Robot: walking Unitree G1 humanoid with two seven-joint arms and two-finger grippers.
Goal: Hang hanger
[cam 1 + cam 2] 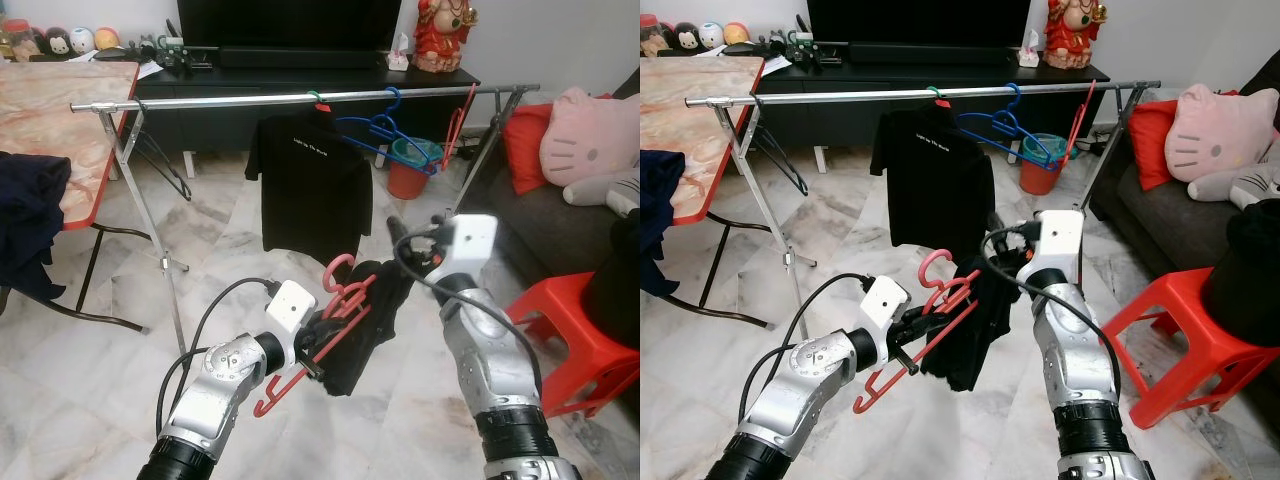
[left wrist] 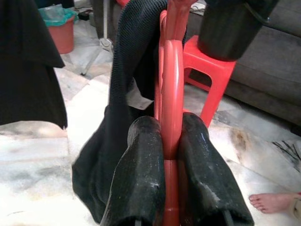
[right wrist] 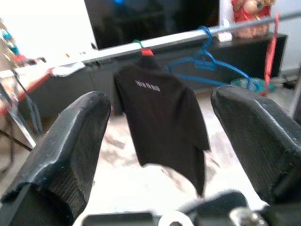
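- Left gripper (image 2: 171, 141): jaws were clamped on the red hanger (image 1: 335, 310), smooth moulded plastic, with a black knit garment (image 1: 365, 320) draped over it.
- Right gripper (image 3: 160, 141): jaws stood wide apart, holding nothing, raised just beside the garment.
- Hanger was held low, well short of the metal rail (image 1: 250, 100).
- Judged step: bringing the right gripper to the garment. Next move calls for taking hold of the garment with the right gripper and fitting it on the hanger, clear of the hung black shirt (image 1: 305, 180) and blue hangers (image 1: 385, 128).

A metal clothes rail (image 1: 250, 101) carries a black T-shirt (image 1: 305, 180) and blue hangers (image 1: 385, 130).
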